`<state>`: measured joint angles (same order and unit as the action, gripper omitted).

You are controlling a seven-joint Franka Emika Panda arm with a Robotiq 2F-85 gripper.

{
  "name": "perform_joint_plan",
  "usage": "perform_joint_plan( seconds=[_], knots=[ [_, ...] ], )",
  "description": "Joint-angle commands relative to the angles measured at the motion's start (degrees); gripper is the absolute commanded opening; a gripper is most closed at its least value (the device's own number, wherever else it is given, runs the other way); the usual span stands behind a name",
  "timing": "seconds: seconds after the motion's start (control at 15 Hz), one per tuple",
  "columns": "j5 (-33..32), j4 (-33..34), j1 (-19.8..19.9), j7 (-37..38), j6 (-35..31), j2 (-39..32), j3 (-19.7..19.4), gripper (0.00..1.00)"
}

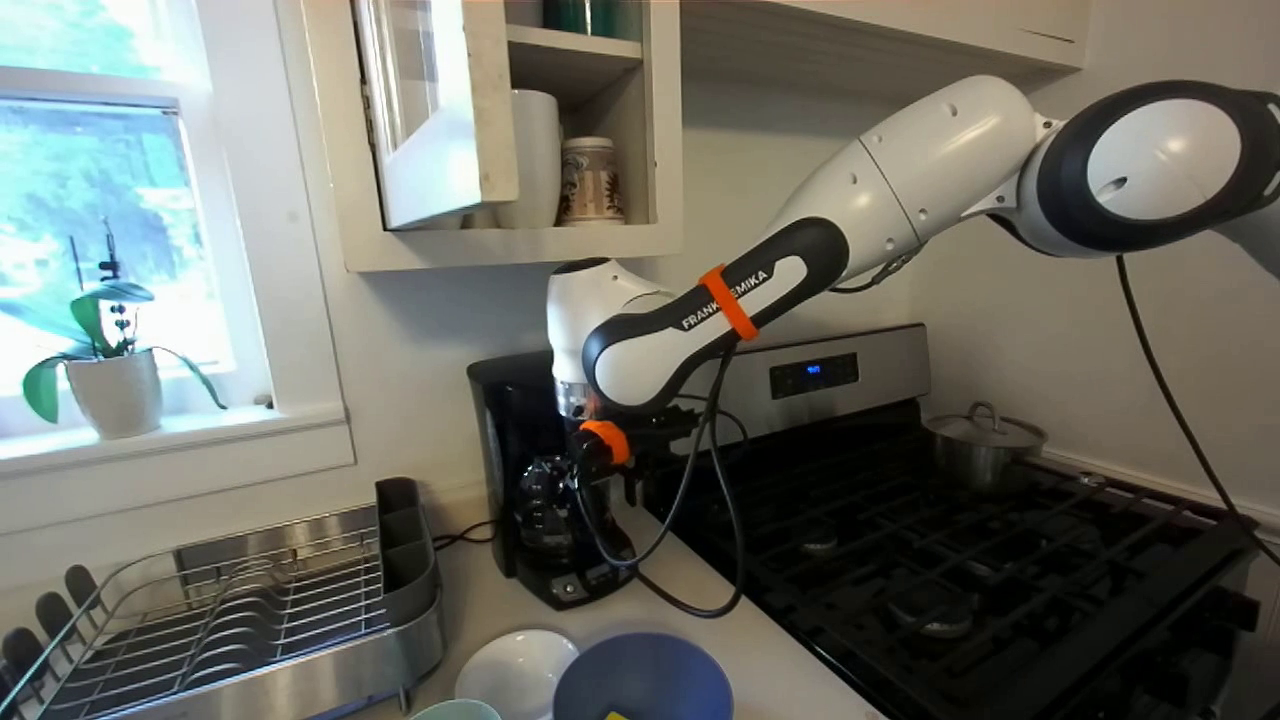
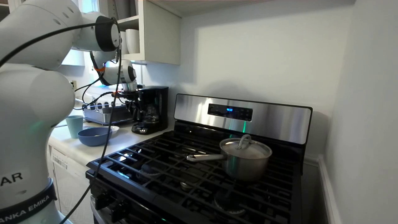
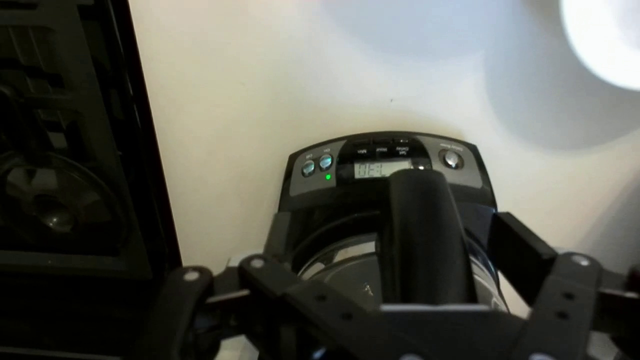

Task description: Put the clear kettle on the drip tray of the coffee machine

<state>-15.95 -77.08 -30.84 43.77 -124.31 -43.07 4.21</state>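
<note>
the claw (image 3: 391, 220) is being held wide, its fingers (image 3: 521, 244) being parted on either side of the black handle (image 3: 425, 235) of the kettle (image 3: 345, 275); in the wrist view a gap is being shown between the handle and each finger. in both exterior views the kettle is being seen upright inside the coffee machine (image 2: 162, 105), beneath the overhanging top (image 2: 155, 90). it seems to be being borne by the drip tray (image 2: 153, 125), though the line between the two is being lost in dark shade. the handle is being pointed outward over the front panel (image 3: 310, 185), where the display (image 3: 382, 169) is being partly covered by it and a small green light (image 3: 328, 177) is being shown.

the claw is being carried by the white arm (image 1: 945, 150), around which an orange strap (image 1: 728, 303) is being wrapped. a black cable (image 1: 738, 530) is being looped near the claw.

the coffee machine is being borne by the pale desk (image 3: 215, 130), between the dish rack (image 1: 300, 690) and the stove (image 1: 860, 560). in an exterior view a white dish (image 1: 515, 670) is being partly covered by a blue bowl (image 1: 650, 665), and a pale green cup (image 2: 74, 126) is being seen near them. on the stove, a steel pot (image 2: 245, 169) is being topped by its lid (image 2: 233, 144).
</note>
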Motion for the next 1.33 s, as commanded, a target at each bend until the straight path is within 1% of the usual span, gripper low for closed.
perform_joint_plan(
  seconds=[0.0,0.2,0.33,0.53,0.67,0.8,0.93,1.27],
  knots=[
    [3.43,0.26,0.50,-2.12,3.92,1.41,1.32,1.00],
    [3.69,-0.30,0.26,-2.15,4.76,1.90,1.31,1.00],
    [3.66,-1.48,0.79,-1.61,5.10,2.83,2.07,1.00],
    [5.43,-4.05,1.40,-1.83,5.81,5.18,3.27,1.00],
    [7.21,-7.80,2.15,-2.20,6.10,8.24,4.39,1.00],
    [8.95,-13.40,3.47,-3.54,4.09,12.50,5.75,1.00],
    [10.17,-19.19,4.86,-6.05,1.70,18.13,6.87,1.00],
    [14.57,-30.93,8.16,-14.26,-0.15,31.48,8.19,1.00]
  ],
)
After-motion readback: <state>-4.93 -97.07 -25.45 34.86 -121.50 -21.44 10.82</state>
